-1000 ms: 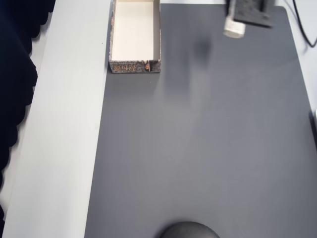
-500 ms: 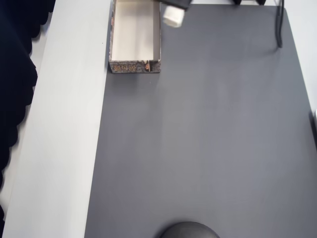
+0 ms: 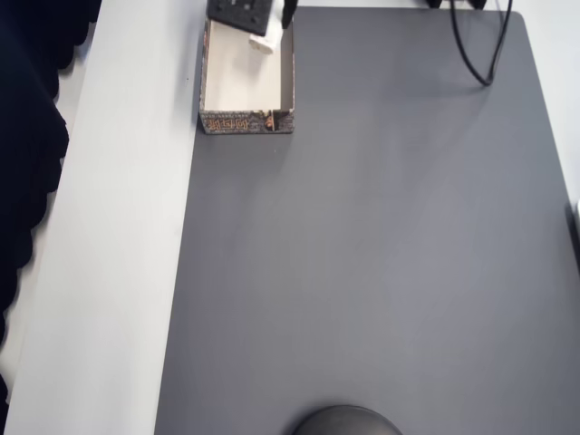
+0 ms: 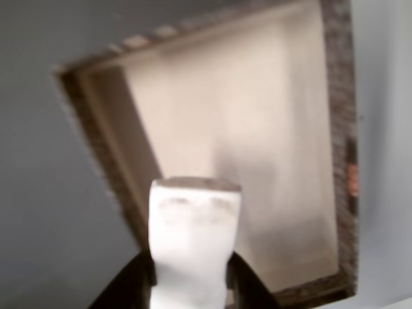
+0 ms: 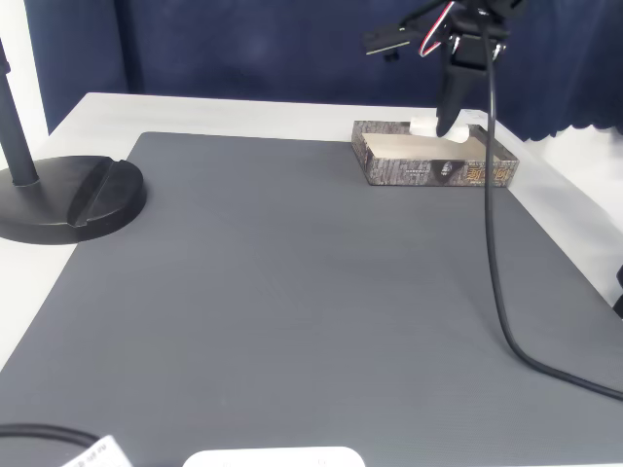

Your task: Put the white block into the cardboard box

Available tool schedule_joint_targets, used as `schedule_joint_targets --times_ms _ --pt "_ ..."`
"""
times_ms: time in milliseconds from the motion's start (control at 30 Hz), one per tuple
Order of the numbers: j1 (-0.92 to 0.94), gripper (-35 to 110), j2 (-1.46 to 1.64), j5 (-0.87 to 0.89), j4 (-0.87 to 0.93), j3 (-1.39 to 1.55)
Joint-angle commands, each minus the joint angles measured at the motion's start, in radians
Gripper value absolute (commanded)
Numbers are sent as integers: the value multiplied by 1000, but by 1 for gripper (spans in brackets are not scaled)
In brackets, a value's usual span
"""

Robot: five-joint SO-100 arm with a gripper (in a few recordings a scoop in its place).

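One white block (image 4: 193, 248) is clenched in the gripper (image 4: 190, 283) jaws, held above the inside of the one cardboard box (image 3: 286, 82) on the table (image 3: 381, 254).

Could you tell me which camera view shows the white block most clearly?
The wrist view: the white block looms large, gripped over the cardboard box. Overhead view shows a small piece; fixed view a speck beside the gripper.

Lab bench: grey mat (image 5: 292, 292), blue curtain (image 5: 243, 44), camera stand (image 5: 68, 195).
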Motion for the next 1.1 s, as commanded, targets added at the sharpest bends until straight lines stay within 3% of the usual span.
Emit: schedule_joint_targets --times_ms 0,367,600,833,1067 --pt "32 -2 -18 26 5 -137" --pt "35 -2 -107 86 3 -235" --pt "38 -2 -118 295 3 -230" --pt "40 -2 -118 383 -3 -235" --pt "37 -2 -138 391 -11 -249"
